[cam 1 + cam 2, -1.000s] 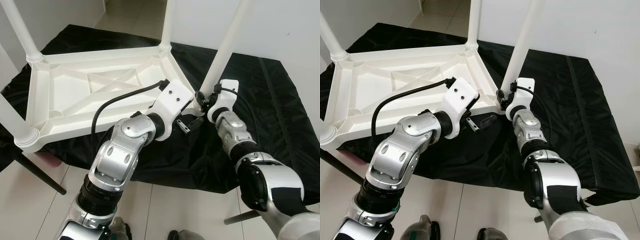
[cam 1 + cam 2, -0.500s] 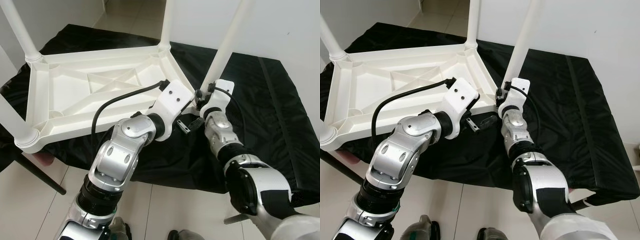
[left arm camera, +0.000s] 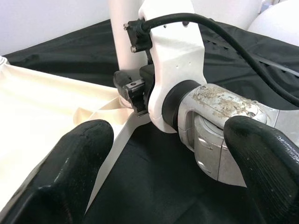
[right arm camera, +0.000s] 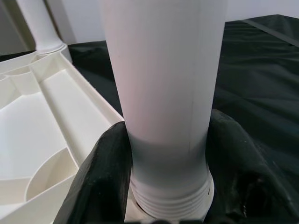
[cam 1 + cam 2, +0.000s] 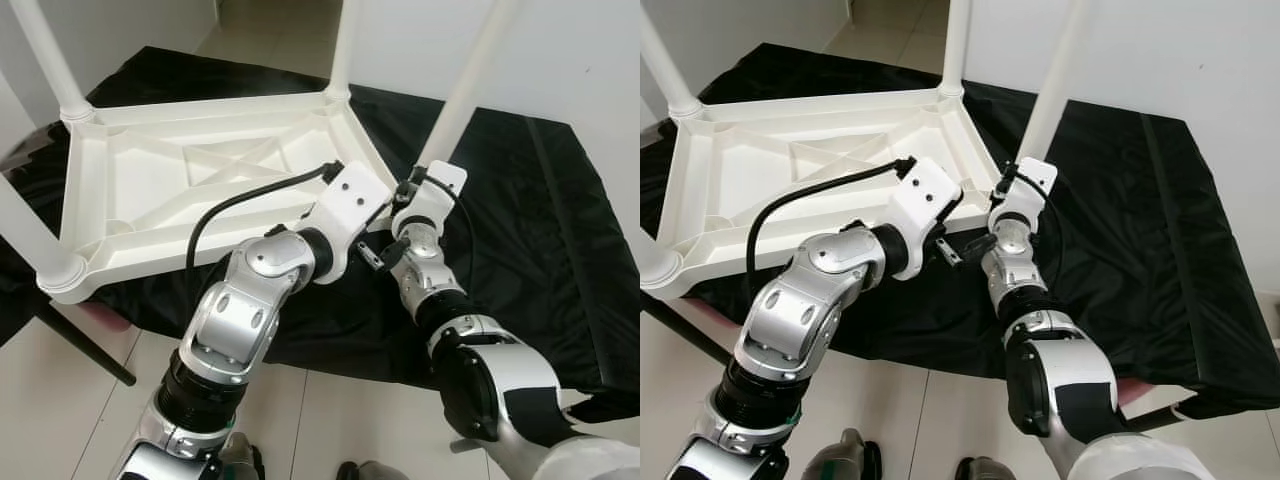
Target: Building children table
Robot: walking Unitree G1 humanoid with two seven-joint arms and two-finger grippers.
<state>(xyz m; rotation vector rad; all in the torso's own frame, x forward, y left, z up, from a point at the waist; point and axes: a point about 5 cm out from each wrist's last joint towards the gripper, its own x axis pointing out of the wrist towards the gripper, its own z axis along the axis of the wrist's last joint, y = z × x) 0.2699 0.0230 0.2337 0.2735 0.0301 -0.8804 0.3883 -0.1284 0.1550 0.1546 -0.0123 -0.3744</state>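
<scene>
The tabletop [image 5: 190,195] is seen upside down on the black cloth [image 5: 520,200], with legs standing at its corners. The near-right leg [image 4: 163,93] is clasped low down by the right gripper [image 4: 163,186], one black finger [image 4: 105,182] pressed on each side, just above the threaded end, which is seated in the corner socket. The step in hand looks like screwing this leg home. To do it well, the leg is best kept square to the socket while it is turned, the squeeze held even, and the tabletop steadied so it is not dragged round on the cloth.

The right forearm is bent sharply inward, wrist up against the leg. The left gripper [image 3: 154,168] is held open just beside that corner, fingers spread wide and gripping nothing, the left elbow cocked out over the table's near edge.
</scene>
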